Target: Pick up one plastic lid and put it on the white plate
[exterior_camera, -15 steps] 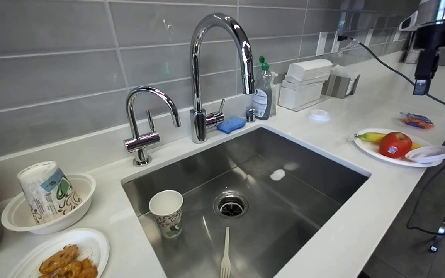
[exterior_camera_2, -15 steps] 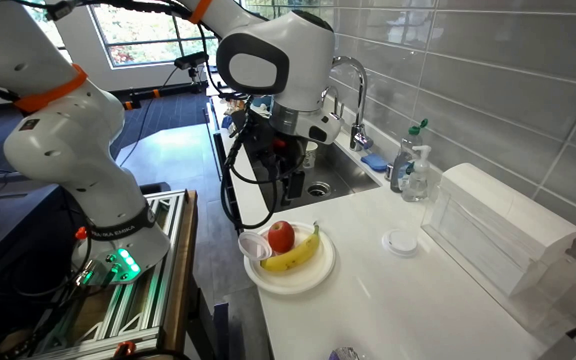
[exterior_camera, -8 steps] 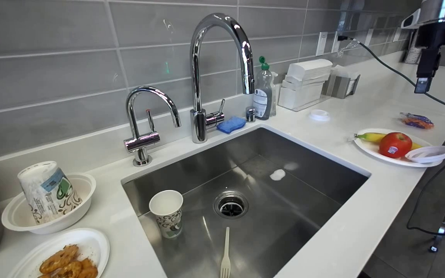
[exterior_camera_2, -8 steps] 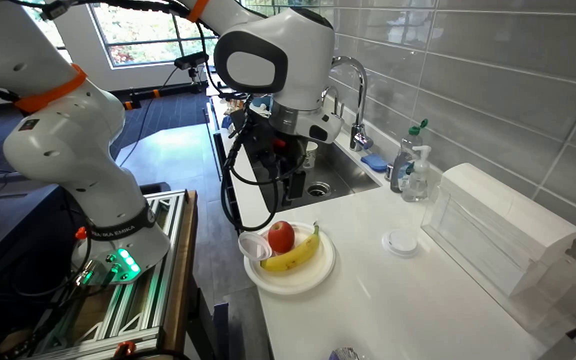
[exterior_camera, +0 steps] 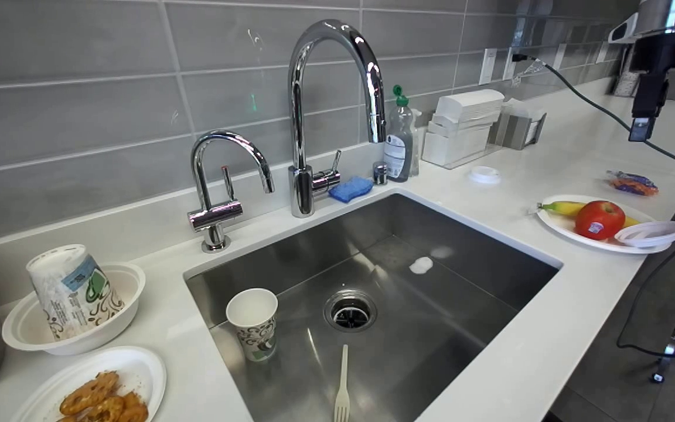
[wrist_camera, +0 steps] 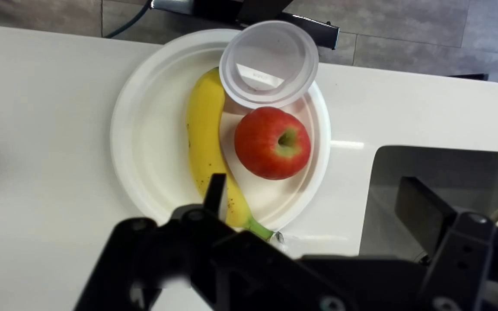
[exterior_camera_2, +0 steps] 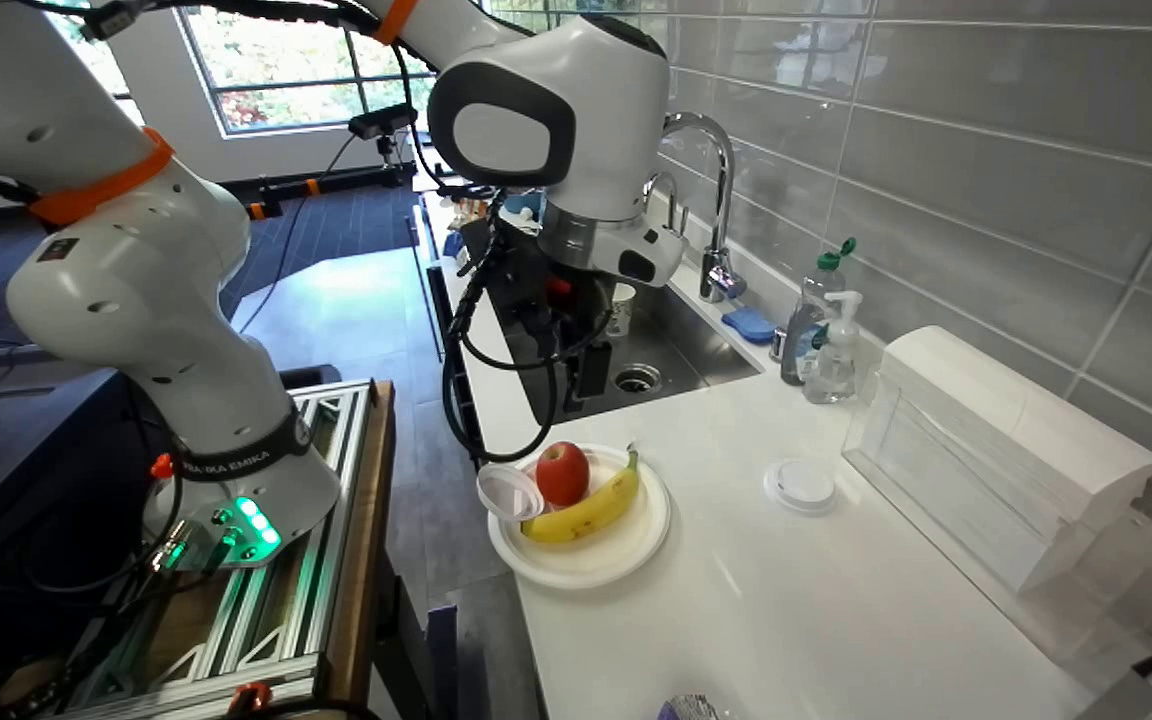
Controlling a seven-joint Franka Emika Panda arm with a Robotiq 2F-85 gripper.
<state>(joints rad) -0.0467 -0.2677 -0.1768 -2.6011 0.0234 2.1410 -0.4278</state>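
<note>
A clear-whitish round plastic lid lies tilted on the rim of the white plate, beside the red apple and banana. The lid shows in both exterior views, as does the plate. Another round white lid lies flat on the counter, apart from the plate. My gripper is open with nothing between its fingers. It hangs well above the counter near the plate and sink edge.
The sink holds a paper cup and a fork. Tall faucet, soap bottles and paper towels stand along the wall. A snack bag lies beyond the plate. A cable hangs near the gripper.
My gripper rises very slightly between one second and half a second ago, then stays still. The lids, plate and fruit have not moved.
</note>
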